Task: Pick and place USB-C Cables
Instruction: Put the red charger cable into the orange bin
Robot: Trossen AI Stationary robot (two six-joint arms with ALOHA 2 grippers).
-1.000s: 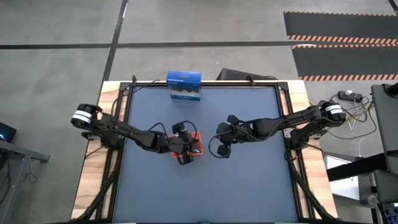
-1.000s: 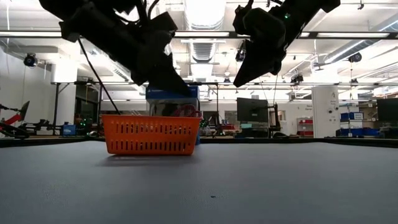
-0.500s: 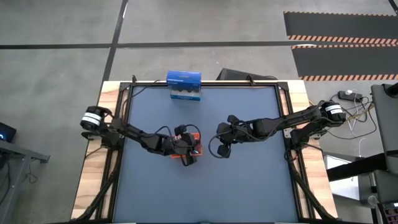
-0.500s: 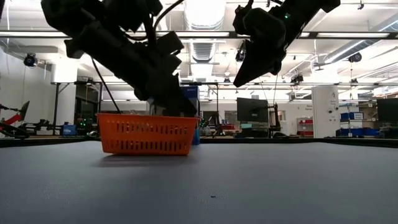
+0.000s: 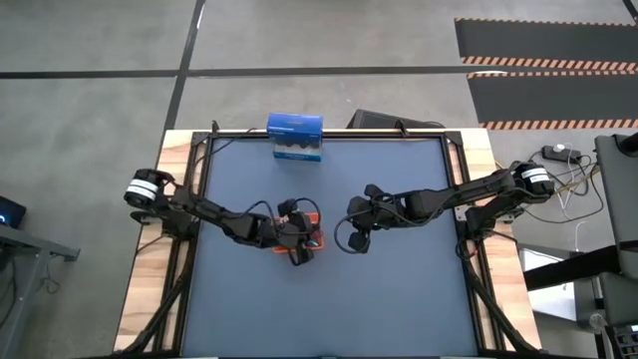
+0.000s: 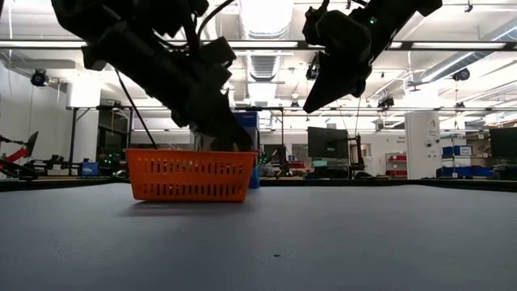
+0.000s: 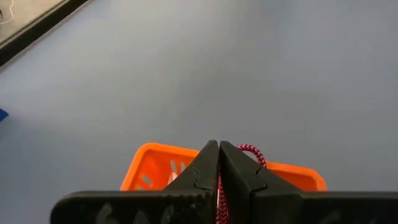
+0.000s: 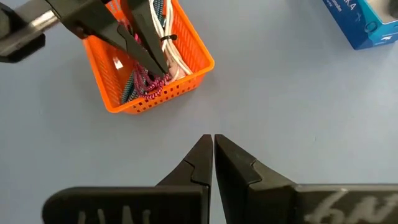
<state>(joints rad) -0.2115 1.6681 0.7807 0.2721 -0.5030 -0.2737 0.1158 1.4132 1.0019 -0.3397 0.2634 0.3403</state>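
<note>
A: What are the left gripper's (image 8: 163,70) fingers (image 7: 205,168) doing?
B: Pressed together inside the orange basket (image 8: 196,59), pinching the red cable (image 7: 250,150).
A: And the other cables?
B: The white cable (image 8: 179,62) and the teal-green cable (image 8: 127,89) lie in that basket with it; I can't make out a black one.
A: The right gripper (image 8: 212,144)?
B: Fingers closed on nothing, hanging above the blue table (image 5: 399,289) just beside the basket, with a blue box (image 5: 295,137) at the far edge

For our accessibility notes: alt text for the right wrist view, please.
The left gripper, fingers shut on the red cable, reaches into an orange basket that also holds white and teal cables. The right gripper hovers shut nearby over the blue table.
</note>
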